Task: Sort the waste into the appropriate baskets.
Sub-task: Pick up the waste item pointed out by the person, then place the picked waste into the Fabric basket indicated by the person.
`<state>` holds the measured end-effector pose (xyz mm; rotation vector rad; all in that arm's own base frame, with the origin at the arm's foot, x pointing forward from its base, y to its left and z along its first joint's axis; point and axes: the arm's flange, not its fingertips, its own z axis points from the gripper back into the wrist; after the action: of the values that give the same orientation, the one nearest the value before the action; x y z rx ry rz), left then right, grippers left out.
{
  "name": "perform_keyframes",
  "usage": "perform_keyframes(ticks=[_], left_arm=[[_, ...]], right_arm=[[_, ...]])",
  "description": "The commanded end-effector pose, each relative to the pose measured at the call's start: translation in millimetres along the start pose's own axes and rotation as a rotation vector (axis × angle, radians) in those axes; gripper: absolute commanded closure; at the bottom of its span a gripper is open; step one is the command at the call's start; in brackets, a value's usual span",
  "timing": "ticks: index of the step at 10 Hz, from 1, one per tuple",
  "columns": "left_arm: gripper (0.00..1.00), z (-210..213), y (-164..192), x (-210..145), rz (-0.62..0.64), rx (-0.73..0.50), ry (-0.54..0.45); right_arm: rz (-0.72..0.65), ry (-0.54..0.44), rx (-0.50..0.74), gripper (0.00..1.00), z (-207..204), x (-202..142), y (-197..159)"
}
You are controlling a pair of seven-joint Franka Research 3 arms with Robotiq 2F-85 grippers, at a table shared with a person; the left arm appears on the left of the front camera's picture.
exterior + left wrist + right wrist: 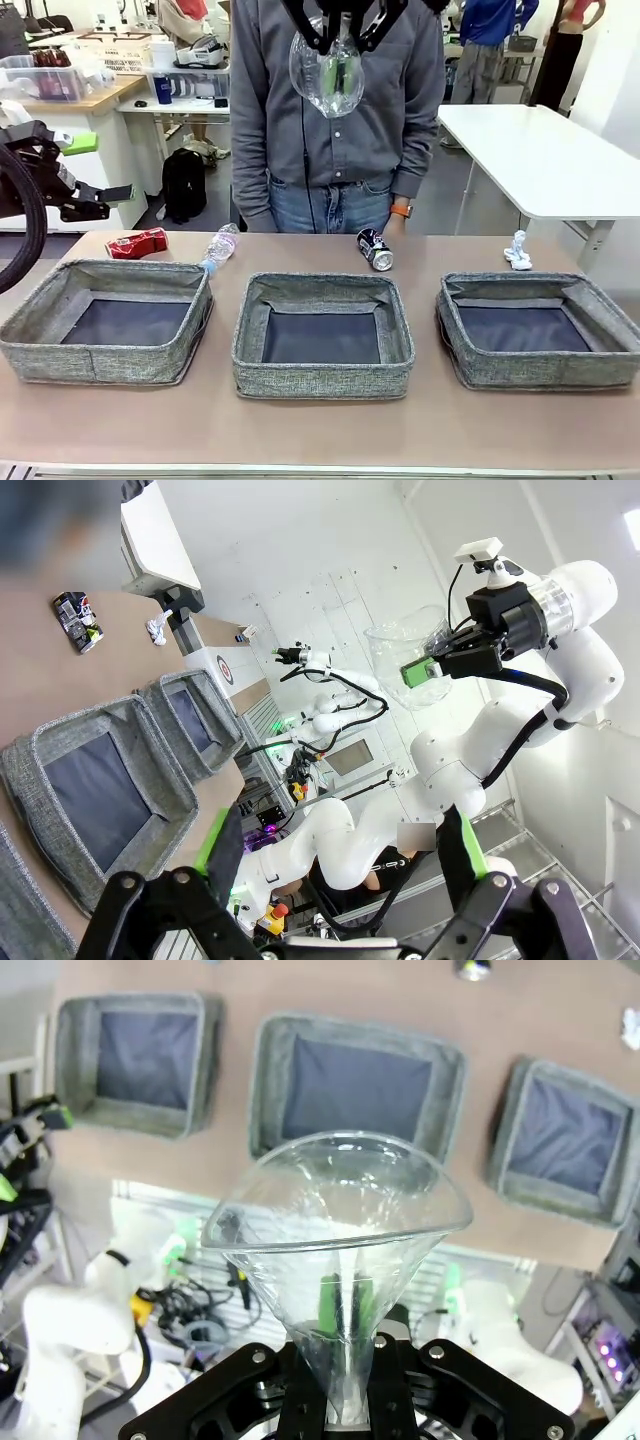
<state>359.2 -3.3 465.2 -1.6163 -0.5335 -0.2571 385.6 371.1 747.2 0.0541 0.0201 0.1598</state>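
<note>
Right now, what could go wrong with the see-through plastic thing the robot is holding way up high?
1. The right gripper pinches the crumpled clear plastic only by its narrow end, so it might slip out.
2. It hangs high above the table. Being light, it could drift or bounce when dropped and miss the baskets.

Left arm enters from left. Left claw [98,168] raised above table at left edge, turned sideways, jaws wide apart, green pads showing, nothing between them. Right claw [343,35] high over table middle, pointing down, jaws clamped on narrow end of crumpled clear plastic [328,75], which hangs below fingers.
</note>
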Motion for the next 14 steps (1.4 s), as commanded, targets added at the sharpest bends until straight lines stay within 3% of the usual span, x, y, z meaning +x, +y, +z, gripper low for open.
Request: perform_keyframes(ticks=[1, 14], left_arm=[[0.0, -2.0, -3.2, -1.3, -0.01, -0.014, -0.006], [0.0, -2.0, -3.2, -1.3, -0.01, -0.014, -0.006]], right_arm=[[0.011, -0.004, 0.001, 0.93, 0.6, -1.7, 0.9], [0.011, -0.004, 0.001, 0.93, 0.6, -1.7, 0.9]])
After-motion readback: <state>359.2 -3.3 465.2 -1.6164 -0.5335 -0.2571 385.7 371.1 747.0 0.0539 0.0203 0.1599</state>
